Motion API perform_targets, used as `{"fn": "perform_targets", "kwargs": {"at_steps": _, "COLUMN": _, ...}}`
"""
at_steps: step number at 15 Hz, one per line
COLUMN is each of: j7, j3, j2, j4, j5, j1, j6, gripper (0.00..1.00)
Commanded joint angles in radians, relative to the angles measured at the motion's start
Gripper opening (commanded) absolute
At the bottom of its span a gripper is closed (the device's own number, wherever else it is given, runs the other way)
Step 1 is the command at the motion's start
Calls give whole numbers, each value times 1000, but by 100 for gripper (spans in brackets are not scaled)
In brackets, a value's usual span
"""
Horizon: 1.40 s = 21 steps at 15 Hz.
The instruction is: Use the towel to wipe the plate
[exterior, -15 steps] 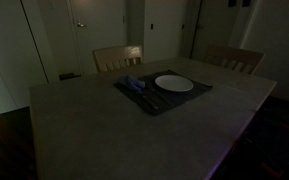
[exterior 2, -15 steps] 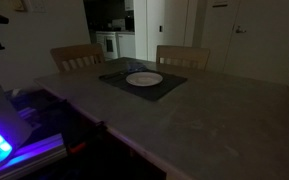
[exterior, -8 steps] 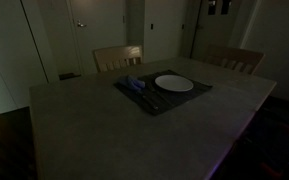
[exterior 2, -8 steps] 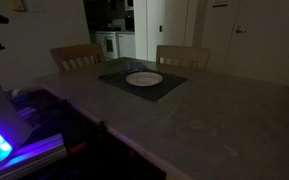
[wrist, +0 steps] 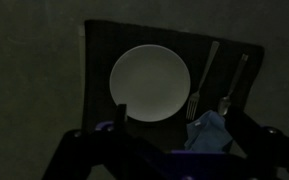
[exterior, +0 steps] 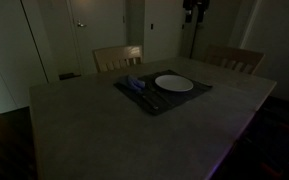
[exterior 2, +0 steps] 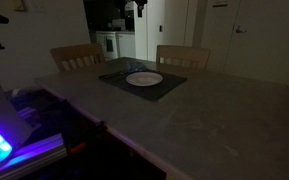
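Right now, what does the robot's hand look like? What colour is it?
In this dim light the gripper looks dark, almost black. In both exterior views it is just a small blocky shape. In the wrist view its two fingers are chunky dark bars with a faint purple sheen along their edges. It is too dark to make out any cables, labels or markings.

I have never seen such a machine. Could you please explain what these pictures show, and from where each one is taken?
It is a robot arm ending in a two-fingered gripper. Two pictures come from cameras standing in the dim room; the third looks down from the arm's wrist. On the table lies a dark placemat with a white plate, a fork, another utensil and a crumpled blue towel. The gripper hangs high above them, open, holding nothing.
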Motion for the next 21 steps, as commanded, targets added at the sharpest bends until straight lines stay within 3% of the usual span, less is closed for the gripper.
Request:
{"fn": "perform_targets", "kwargs": {"at_steps": 1, "j7": -53, "j3": 11, "j2": 129, "j4": 115, "j5": 40, "j1": 14, "j6": 19, "gripper": 100}}
{"fn": "perform_targets", "kwargs": {"at_steps": 10, "j7": -60, "j3": 61, "j2": 353, "j4": 307, "j5": 94, "j1": 31, "j6": 84, "gripper": 100}}
{"fn": "perform_targets", "kwargs": {"at_steps": 11, "j7": -34, "j3": 57, "j2": 302, "j4": 248, "j5": 67, "j1": 34, "j6": 91, "gripper": 100}}
{"fn": "perform_targets", "kwargs": {"at_steps": 16, "j7": -5, "j3": 64, "j2": 366, "j4": 298, "j5": 46, "j1": 51, "j6": 85, "gripper": 100}}
{"fn": "perform_targets", "kwargs": {"at_steps": 21, "j7": 95, "j3": 71, "j2": 462, "j4": 334, "j5": -19, "j1": 104, "j6": 175, "gripper": 100}}
